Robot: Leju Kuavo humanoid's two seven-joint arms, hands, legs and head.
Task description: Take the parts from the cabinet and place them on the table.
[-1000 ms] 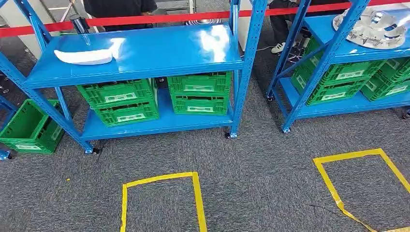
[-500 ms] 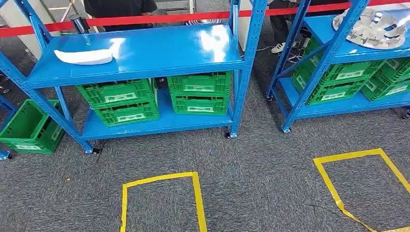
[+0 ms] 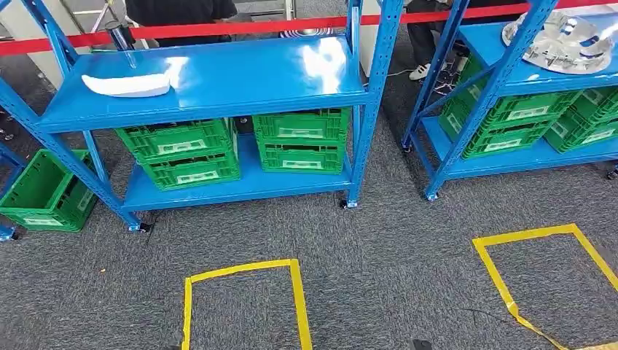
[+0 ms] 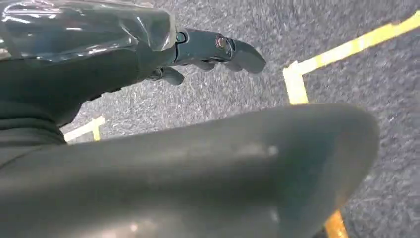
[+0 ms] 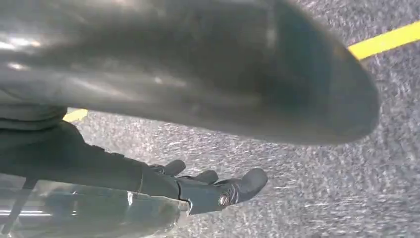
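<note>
- Where the head view looks down on grey carpet, a blue metal shelving rack (image 3: 218,76) stands straight ahead, and a white curved plastic part (image 3: 125,85) lies flat on the left end of its upper shelf.
- A second blue metal rack (image 3: 503,73) stands to the right, apart from the first, and a shiny silver disc-shaped metal part (image 3: 565,42) rests on its upper shelf.
- Green plastic crates (image 3: 240,146) sit stacked in two piles on the first rack's lower shelf; more green stacked crates (image 3: 525,117) fill the second rack's lower shelf, and one open green crate (image 3: 45,193) stands on the floor at the far left.
- A red barrier strip (image 3: 218,30) runs behind the racks, with people's legs beyond it.
- Two yellow tape squares mark the carpet: the near square (image 3: 244,302) in front of the first rack and the right square (image 3: 546,281) before the second.
- The left hand (image 4: 208,49) hangs over the carpet near a yellow tape corner, its fingers loosely extended and apart, holding nothing.
- The right hand (image 5: 213,186) likewise hangs above the carpet, fingers (image 5: 250,181) slightly curved and spread, holding nothing.
</note>
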